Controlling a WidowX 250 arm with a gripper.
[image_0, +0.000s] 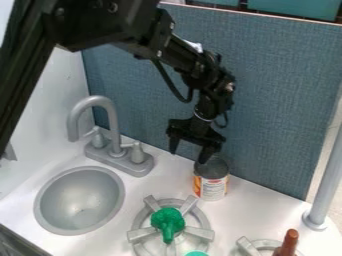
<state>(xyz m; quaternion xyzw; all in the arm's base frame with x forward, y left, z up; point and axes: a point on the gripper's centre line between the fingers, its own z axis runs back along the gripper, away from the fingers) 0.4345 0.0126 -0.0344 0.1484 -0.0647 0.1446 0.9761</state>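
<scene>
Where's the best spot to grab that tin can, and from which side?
Probably around its upper wall, just below the rim, with the hand coming from above. The tin can stands upright, its round sides suit opposing fingers, and the blue panel close behind leaves little room at the back.

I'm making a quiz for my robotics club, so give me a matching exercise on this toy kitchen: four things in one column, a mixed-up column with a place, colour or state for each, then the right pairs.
Things:
1. Tin can
2. Gripper
3. Faucet
4. Toy with a stubby stem

Places, colours or states:
A. Right behind the round gray basin
B. Green, over the middle of a gray burner
C. Wrapped in an orange and white label
D. Hanging with its fingers apart

Right pairs: 1-C, 2-D, 3-A, 4-B
</scene>
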